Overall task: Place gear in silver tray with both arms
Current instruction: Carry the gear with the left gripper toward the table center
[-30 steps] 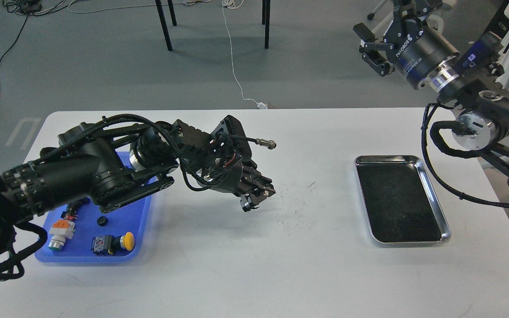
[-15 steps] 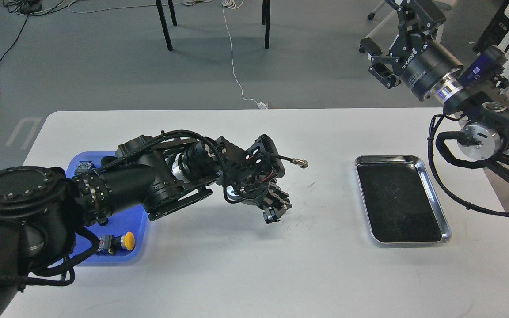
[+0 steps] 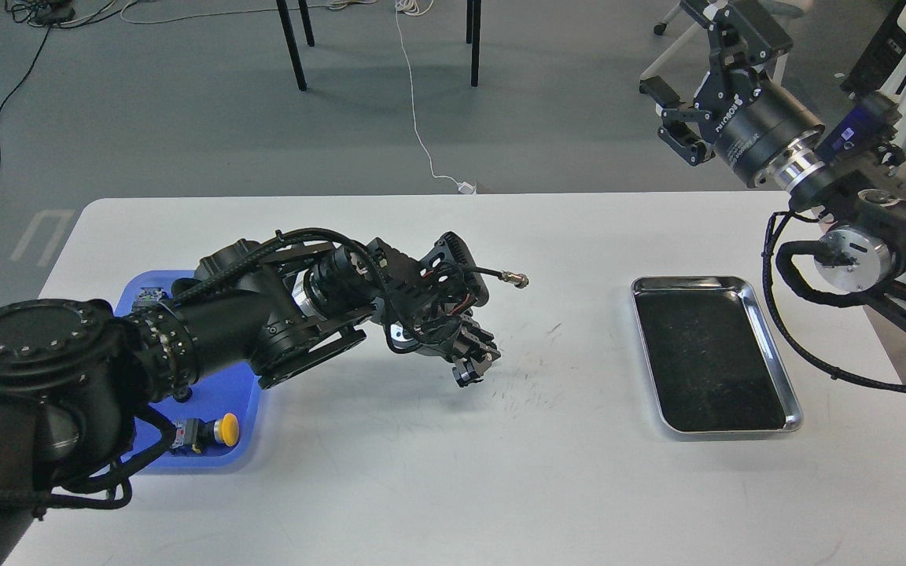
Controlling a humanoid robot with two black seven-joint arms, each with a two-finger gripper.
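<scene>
Over the counter (image 3: 437, 472), left end effector (image 3: 473, 363) pinches something small and dark, probably the gear; could slip before the silver tray (image 3: 767, 334). Right end effector (image 3: 693, 110) gapes wide.

Grey floor (image 3: 146, 118) strewn with cables (image 3: 421, 134) lies beyond the white table (image 3: 437, 472), with black chair legs (image 3: 292, 43) standing on it.

White lettering on the body of my right gripper (image 3: 703, 94), seen upside down and at an angle; looks like a brand word but I can't read it for sure. Finer white print beside it on the same housing, too small to read. No other readable text, labels or numbers anywhere.
</scene>
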